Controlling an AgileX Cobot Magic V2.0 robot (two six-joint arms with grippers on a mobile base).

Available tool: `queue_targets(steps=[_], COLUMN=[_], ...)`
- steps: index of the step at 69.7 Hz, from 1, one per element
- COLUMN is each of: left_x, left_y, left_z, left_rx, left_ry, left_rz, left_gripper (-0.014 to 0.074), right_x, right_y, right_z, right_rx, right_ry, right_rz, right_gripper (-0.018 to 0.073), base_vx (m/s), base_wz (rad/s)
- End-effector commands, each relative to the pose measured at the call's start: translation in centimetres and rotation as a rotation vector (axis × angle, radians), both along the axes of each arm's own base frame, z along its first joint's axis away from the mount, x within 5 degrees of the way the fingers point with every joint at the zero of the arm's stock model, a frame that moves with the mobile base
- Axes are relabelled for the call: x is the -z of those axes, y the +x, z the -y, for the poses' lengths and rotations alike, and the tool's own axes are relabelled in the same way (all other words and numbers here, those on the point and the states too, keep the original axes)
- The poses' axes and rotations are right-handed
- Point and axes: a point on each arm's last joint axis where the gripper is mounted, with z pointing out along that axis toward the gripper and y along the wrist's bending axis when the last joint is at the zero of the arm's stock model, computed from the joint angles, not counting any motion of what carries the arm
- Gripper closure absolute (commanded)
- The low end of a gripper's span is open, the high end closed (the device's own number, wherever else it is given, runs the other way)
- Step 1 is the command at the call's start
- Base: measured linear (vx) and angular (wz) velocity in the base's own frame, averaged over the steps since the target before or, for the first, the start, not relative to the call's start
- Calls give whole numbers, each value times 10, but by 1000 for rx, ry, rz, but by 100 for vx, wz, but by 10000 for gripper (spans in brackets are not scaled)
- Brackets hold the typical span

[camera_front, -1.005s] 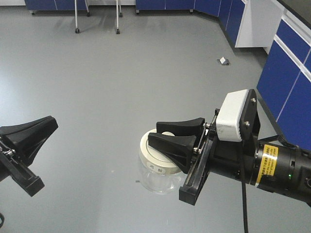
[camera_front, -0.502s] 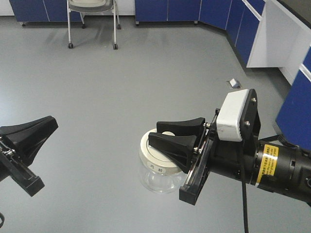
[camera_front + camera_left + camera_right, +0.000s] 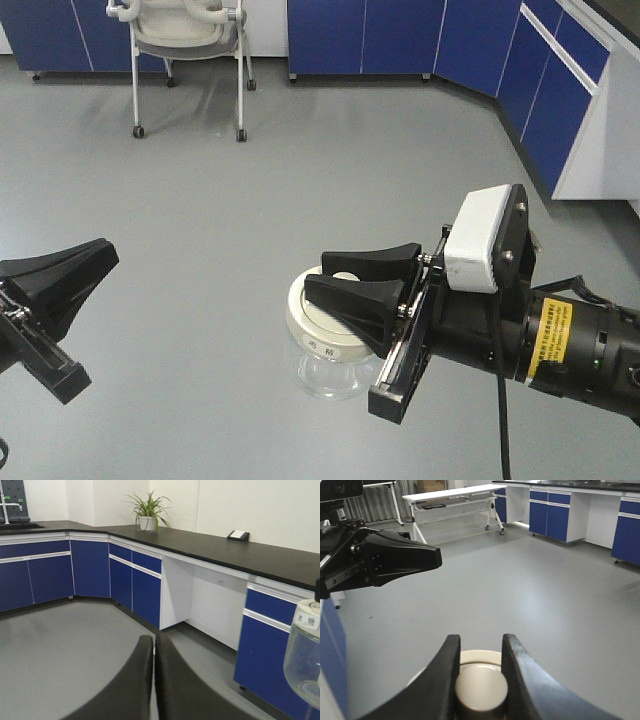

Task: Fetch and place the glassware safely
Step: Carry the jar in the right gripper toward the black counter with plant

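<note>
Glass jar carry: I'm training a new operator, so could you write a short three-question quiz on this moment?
1. True or false: the left gripper holds the glass jar.
2. Which part does the right gripper clamp? A) the glass wall B) the lid knob C) the paper label
3. Fill in: the potted plant on the black countertop shows in the ___ wrist view.
Key: 1 false, its fingers are shut on nothing; 2 B; 3 left.
</note>
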Motion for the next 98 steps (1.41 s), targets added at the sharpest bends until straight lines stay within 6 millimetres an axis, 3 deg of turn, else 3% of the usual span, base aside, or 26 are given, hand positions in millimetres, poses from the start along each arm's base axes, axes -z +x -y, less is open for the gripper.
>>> queue_targets(steps=[1,98], left_x=[-15,-15], left_y=[0,0], left_z=[2,2], left_rx=[21,20], left_ry=[-71,-70], left_rz=[62,58], left_gripper=[597,597], right_x=[-22,-20], right_y=[-3,-2], right_z=[-1,-1], right_rx=[-27,-16], right_ry=[101,91], right_rz=[55,48], right_gripper=[560,560], base_vx=[71,65], base_wz=[1,-1])
